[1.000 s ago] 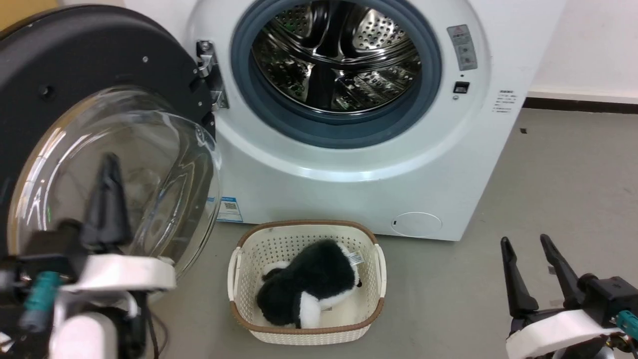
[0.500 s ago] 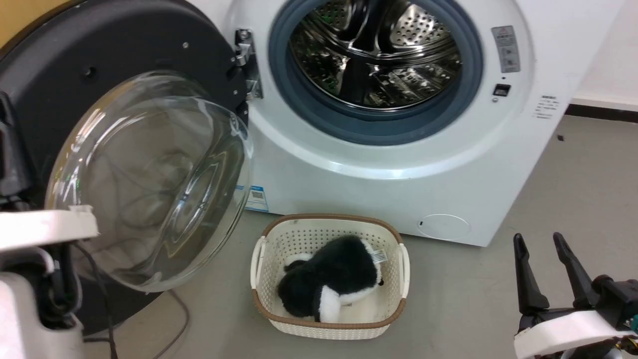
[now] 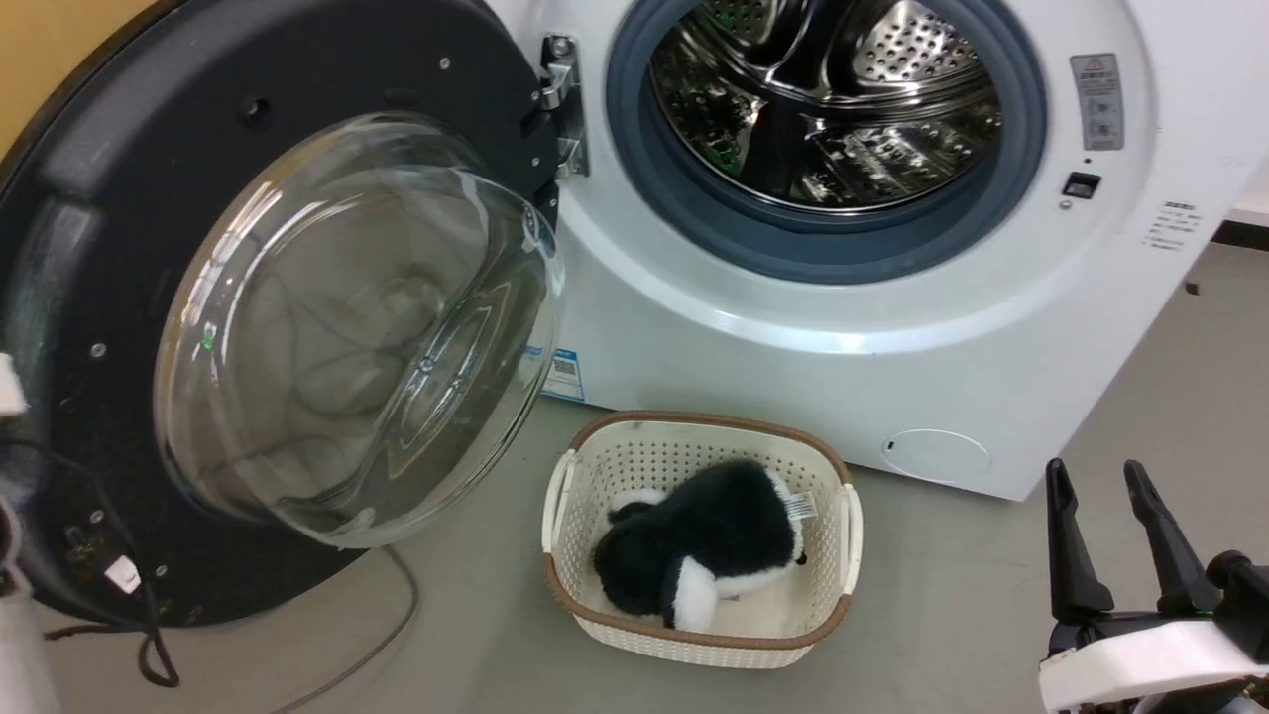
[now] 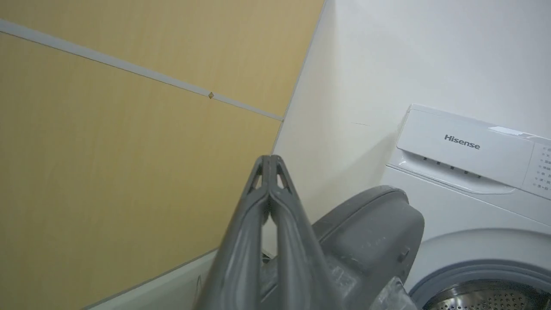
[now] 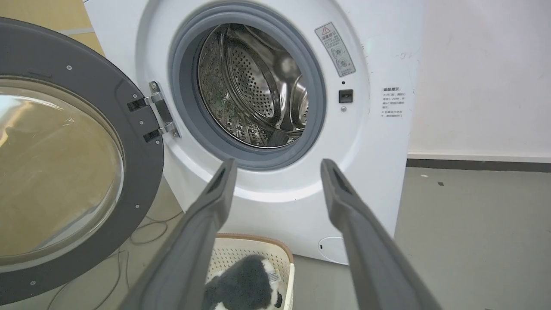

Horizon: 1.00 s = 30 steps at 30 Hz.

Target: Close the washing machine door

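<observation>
At the left of the white boxy front-loading washing machine (image 3: 793, 337), I note the large round glossy black door with its bulging clear glass window (image 3: 297, 317) standing wide open. My left gripper (image 4: 269, 165) has its fingers pressed together on nothing, close beside the door's edge, contact undetermined; my right gripper (image 3: 1095, 476) is spread and empty, low near the cream perforated basket (image 3: 694, 650) holding a black-and-white plush toy (image 3: 704, 540).

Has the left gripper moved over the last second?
Yes. The left gripper went leftward from the glass of the washing machine door past its rim.
</observation>
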### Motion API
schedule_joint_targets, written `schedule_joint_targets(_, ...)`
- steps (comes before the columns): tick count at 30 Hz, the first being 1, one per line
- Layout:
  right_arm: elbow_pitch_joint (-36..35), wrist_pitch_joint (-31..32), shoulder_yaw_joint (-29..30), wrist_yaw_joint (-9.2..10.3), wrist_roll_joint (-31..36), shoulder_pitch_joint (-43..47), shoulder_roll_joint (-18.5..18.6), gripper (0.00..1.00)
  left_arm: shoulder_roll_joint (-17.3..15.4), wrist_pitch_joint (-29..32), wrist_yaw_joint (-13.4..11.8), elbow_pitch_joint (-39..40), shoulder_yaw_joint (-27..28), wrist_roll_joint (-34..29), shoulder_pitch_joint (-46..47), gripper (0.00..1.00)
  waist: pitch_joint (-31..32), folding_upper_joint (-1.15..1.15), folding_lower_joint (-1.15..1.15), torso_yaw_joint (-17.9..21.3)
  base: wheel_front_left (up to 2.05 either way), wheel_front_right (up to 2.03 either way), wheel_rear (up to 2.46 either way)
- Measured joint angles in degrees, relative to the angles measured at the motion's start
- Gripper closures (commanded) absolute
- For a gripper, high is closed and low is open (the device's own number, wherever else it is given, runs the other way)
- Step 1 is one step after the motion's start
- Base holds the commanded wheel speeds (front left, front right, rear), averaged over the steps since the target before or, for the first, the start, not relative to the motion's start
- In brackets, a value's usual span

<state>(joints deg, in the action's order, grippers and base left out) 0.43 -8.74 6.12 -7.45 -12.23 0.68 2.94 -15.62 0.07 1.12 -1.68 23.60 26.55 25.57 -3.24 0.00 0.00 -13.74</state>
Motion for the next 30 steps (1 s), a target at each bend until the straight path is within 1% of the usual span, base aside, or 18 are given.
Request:
schedule_joint_targets(4, 0.04, -0.47, 0.3, 0.0, -0.48, 0.0, 0.0, 0.0, -0.64, 3.57, -0.54, -3.41, 2.89, 5.21, 1.43, 1.0, -0.39, 0.0, 0.0, -0.88, 0.0, 0.0, 0.0)
schedule_joint_targets(8, 0.2, -0.98, 0.63, 0.0, -1.01, -0.01, 0.0, 0.0, -1.66, 8.12, -0.32, -7.23, 5.38, 10.8, 1.83, 1.0, -0.73, 0.0, 0.0, -1.63, 0.0, 0.0, 0.0)
schedule_joint_targets(12, 0.47, -1.34, 1.01, 0.0, -1.98, -0.01, 0.0, 0.0, -1.9, 12.29, 0.25, -11.61, 7.9, 16.17, 2.17, 1.0, -0.88, 0.0, 0.0, -2.47, 0.0, 0.0, 0.0)
schedule_joint_targets(16, 0.62, -1.83, 1.1, 0.0, -2.53, -0.01, 0.0, 0.0, -2.05, 15.77, 1.65, -14.99, 9.9, 20.48, 2.21, 1.0, -0.98, 0.0, 0.0, -3.13, 0.0, 0.0, 0.0)
schedule_joint_targets(20, 0.69, -2.37, 1.43, 0.0, -3.08, 0.0, 0.0, 0.0, -1.83, 19.61, 3.32, -16.6, 9.94, 23.56, 1.5, 1.0, -0.82, 0.0, 0.0, -3.82, 0.0, 0.0, 0.0)
schedule_joint_targets(23, 0.7, -2.56, 1.57, 0.0, -3.46, 0.01, 0.0, 0.0, -0.82, 21.91, 4.14, -17.33, 9.47, 25.95, 0.02, 1.0, -0.71, 0.0, 0.0, -4.6, 0.0, 0.0, 0.0)
schedule_joint_targets(26, 0.7, -2.99, 1.51, 0.0, -3.79, 0.02, 0.0, 0.0, 0.58, 24.42, 4.44, -17.17, 9.42, 29.84, -0.96, 1.0, -0.6, 0.0, 0.0, -5.33, 0.0, 0.0, 0.0)
schedule_joint_targets(30, 0.65, -3.54, 1.8, 0.0, -4.33, 0.02, 0.0, 0.0, 1.64, 27.83, 4.71, -14.11, 8.46, 34.81, -3.26, 1.0, -0.36, 0.0, 0.0, -6.21, 0.0, 0.0, 0.0)
